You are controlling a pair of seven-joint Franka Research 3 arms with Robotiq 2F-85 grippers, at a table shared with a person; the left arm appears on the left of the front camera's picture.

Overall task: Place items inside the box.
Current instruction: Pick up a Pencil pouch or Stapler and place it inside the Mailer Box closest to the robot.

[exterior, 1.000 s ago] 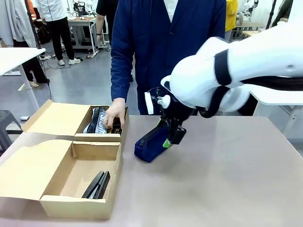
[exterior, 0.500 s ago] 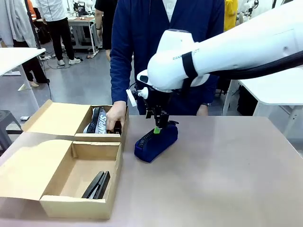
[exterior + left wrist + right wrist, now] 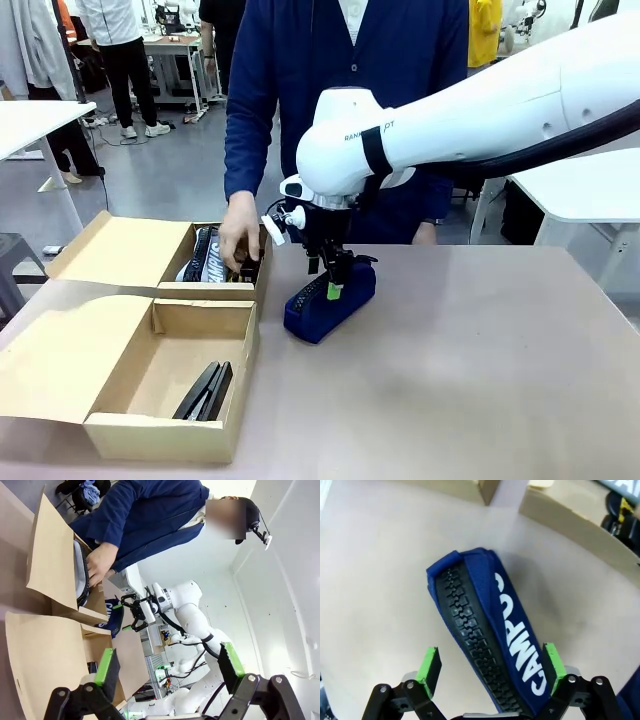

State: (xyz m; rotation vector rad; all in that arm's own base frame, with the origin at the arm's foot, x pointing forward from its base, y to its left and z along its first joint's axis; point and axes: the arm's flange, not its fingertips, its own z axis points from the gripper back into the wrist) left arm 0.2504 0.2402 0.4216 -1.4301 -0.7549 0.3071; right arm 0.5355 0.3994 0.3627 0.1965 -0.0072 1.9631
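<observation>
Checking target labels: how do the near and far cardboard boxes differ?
1. The near box sits at the robot's edge of the table; the far box lies behind it, by the person.
2. The near box holds black staplers on a mostly bare floor; the far box looks crowded.
3. A person's hand reaches into the far box; nothing reaches into the near box.
Shared: plain brown cardboard, lids open, flaps out to picture left.
</observation>
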